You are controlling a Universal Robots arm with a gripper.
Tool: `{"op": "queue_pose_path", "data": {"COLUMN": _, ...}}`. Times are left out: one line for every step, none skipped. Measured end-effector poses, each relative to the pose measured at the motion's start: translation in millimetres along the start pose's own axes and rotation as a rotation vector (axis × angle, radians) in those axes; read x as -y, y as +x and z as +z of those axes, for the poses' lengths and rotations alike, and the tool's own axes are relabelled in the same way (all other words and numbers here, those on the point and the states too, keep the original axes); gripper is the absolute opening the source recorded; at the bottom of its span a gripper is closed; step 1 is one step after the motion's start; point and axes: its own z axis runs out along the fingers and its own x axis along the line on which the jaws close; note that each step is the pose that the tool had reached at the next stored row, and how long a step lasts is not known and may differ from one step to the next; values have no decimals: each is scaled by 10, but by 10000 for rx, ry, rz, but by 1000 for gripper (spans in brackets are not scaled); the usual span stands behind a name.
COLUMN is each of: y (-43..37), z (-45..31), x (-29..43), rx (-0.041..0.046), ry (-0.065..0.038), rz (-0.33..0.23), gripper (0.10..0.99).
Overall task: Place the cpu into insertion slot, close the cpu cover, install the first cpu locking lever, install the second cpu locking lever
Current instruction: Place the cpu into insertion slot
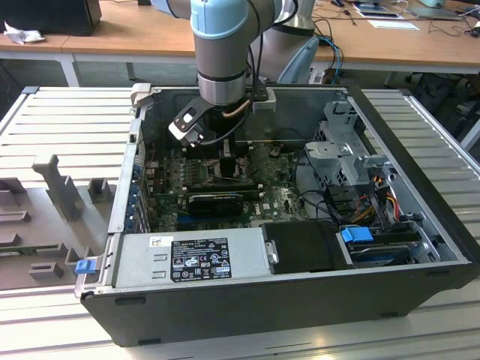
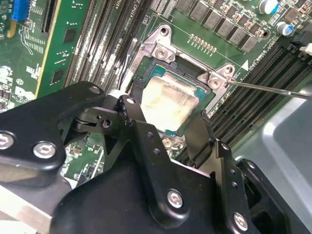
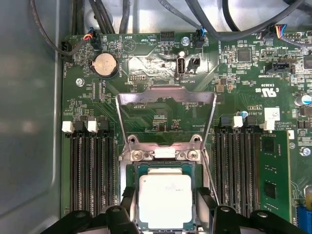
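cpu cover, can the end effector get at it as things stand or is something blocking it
Probably yes. The cpu cover is flipped open with nothing over it in the first wrist view. The end effector hangs at the cpu right beside it, so the way looks free.

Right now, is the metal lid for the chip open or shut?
Open. In the first wrist view the cpu cover is swung back, clear of the cpu, which lies uncovered.

In the exterior view the arm (image 1: 221,60) is blocking the middle of the motherboard (image 1: 279,199). In the second wrist view the gripper (image 2: 165,119) is covering one edge of the cpu (image 2: 168,97); in the first wrist view the picture's edge is cutting off the cpu (image 3: 165,200).
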Motion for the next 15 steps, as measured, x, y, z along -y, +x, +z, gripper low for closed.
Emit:
{"op": "queue_pose_path", "data": {"y": 0, "z": -16, "x": -1, "rx": 0, "ry": 0, "rz": 0, "gripper": 608}}
{"op": "queue_pose_path", "data": {"y": 1, "z": -30, "x": -2, "rx": 0, "ry": -1, "rz": 0, "gripper": 608}}
{"op": "queue_pose_path", "data": {"y": 1, "z": -47, "x": -4, "rx": -1, "ry": 0, "rz": 0, "gripper": 608}}
{"op": "queue_pose_path", "data": {"y": 1, "z": -61, "x": -4, "rx": 0, "ry": 2, "rz": 0, "gripper": 588}}
{"op": "queue_pose_path", "data": {"y": 2, "z": -73, "x": -6, "rx": 0, "ry": 3, "rz": 0, "gripper": 588}}
{"op": "queue_pose_path", "data": {"y": 2, "z": -83, "x": -6, "rx": 0, "ry": 4, "rz": 0, "gripper": 525}}
{"op": "queue_pose_path", "data": {"y": 2, "z": -96, "x": -7, "rx": 0, "ry": 5, "rz": 0, "gripper": 463}}
{"op": "queue_pose_path", "data": {"y": 2, "z": -112, "x": -9, "rx": 0, "ry": 9, "rz": 0, "gripper": 400}}
{"op": "queue_pose_path", "data": {"y": 2, "z": -120, "x": -9, "rx": 0, "ry": 9, "rz": 0, "gripper": 341}}
{"op": "queue_pose_path", "data": {"y": 3, "z": -127, "x": -10, "rx": 0, "ry": 10, "rz": 0, "gripper": 341}}
{"op": "queue_pose_path", "data": {"y": 3, "z": -139, "x": -11, "rx": 0, "ry": 10, "rz": 0, "gripper": 282}}
{"op": "queue_pose_path", "data": {"y": 3, "z": -148, "x": -11, "rx": 0, "ry": 11, "rz": 0, "gripper": 161}}
{"op": "queue_pose_path", "data": {"y": 3, "z": -155, "x": -12, "rx": 0, "ry": 11, "rz": 0, "gripper": 106}}
{"op": "queue_pose_path", "data": {"y": 3, "z": -162, "x": -13, "rx": 0, "ry": 11, "rz": 0, "gripper": 106}}
{"op": "queue_pose_path", "data": {"y": 3, "z": -169, "x": -13, "rx": 0, "ry": 11, "rz": 0, "gripper": 106}}
